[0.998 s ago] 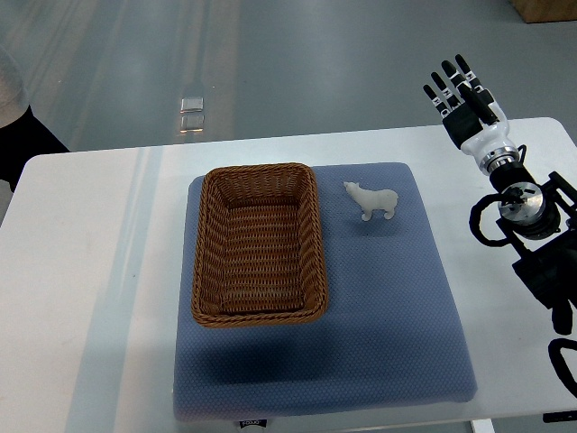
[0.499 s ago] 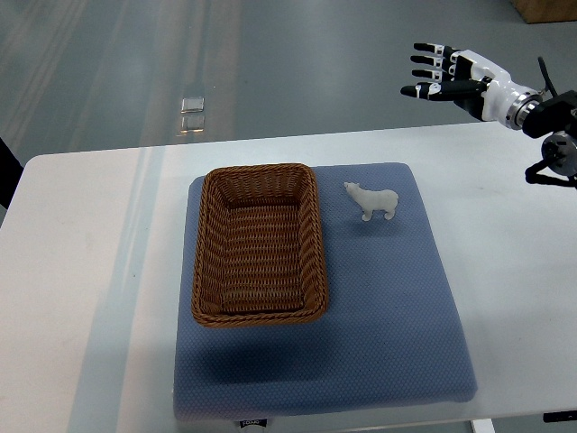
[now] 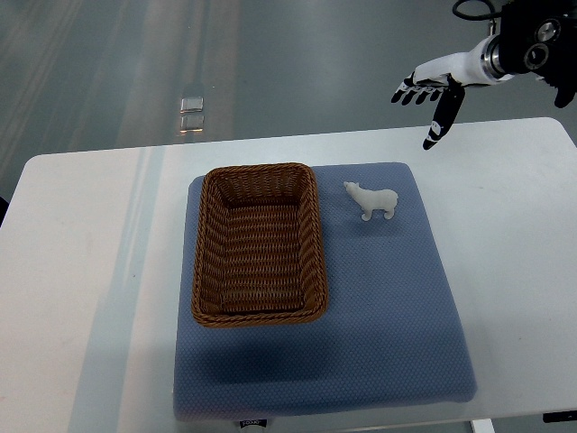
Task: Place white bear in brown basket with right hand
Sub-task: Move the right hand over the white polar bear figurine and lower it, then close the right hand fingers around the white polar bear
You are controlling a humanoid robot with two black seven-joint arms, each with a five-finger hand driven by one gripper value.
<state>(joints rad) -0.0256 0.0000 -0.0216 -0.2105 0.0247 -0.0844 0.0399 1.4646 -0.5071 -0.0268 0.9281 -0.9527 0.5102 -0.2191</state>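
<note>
since a moment ago right hand (image 3: 431,90) swung lower, fingers spread, empty; white bear (image 3: 371,199) looks light, rigid: pinch its body.

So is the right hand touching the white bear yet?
Apart. The top view shows the right hand open at the table's far edge, with bare blue mat between it and the white bear standing beside the brown basket.

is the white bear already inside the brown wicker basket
No, the small white bear figurine stands on the blue mat just right of the brown wicker basket, which holds nothing.
</note>
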